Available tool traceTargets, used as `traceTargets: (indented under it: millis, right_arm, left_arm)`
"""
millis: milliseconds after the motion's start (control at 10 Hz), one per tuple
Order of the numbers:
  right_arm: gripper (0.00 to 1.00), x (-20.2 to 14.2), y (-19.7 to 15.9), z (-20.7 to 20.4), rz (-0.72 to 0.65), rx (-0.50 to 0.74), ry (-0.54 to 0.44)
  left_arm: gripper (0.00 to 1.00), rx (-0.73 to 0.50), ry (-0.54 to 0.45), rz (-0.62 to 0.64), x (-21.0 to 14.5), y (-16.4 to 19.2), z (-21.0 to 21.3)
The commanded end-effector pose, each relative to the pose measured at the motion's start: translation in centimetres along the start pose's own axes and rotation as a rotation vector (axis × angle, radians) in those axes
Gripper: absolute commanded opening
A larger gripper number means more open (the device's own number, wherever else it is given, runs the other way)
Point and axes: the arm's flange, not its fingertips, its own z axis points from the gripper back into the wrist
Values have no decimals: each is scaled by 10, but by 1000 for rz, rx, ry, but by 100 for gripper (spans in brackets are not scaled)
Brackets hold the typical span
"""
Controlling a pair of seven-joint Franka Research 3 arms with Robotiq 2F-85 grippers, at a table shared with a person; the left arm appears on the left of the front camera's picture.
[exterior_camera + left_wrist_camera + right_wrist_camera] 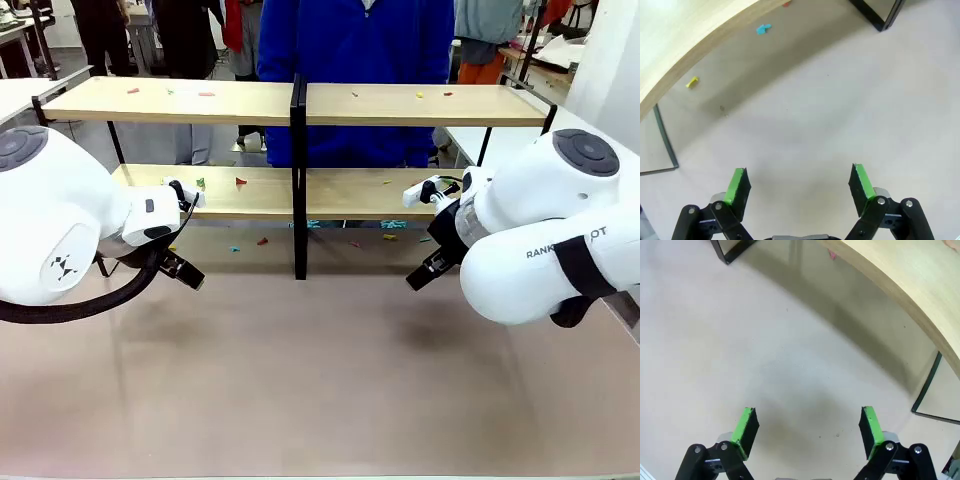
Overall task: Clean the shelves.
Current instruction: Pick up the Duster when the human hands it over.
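Note:
The shelves (250, 100) stand across the far half of the table, two long light-wood boards on a thin black frame with a black centre post (298, 200). Small coloured scraps lie on the top board (205, 93), on the lower board (240, 182) and on the table under it (262, 241). My left gripper (183, 270) hangs low in front of the lower board's left half; in the left wrist view it (799, 187) is open over bare tabletop, near a blue scrap (763, 29) and a yellow scrap (692, 82). My right gripper (424, 273) (809, 427) is open too, in front of the right half.
A person in a blue top (355, 40) stands right behind the shelves. The beige tabletop (320, 390) stretches wide in front of the rack. The centre post's foot (880, 17) (727, 252) and thin side legs (927, 385) stand on the table. White tables flank both sides.

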Motion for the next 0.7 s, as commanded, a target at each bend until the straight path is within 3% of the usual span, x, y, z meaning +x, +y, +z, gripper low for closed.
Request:
traceTargets:
  millis: [0,600]
  right_arm:
    - [100,0,0,0,0,0,0]
    - [100,0,0,0,0,0,0]
  left_arm:
    - [100,0,-1,0,0,0,0]
    - [100,0,-1,0,0,0,0]
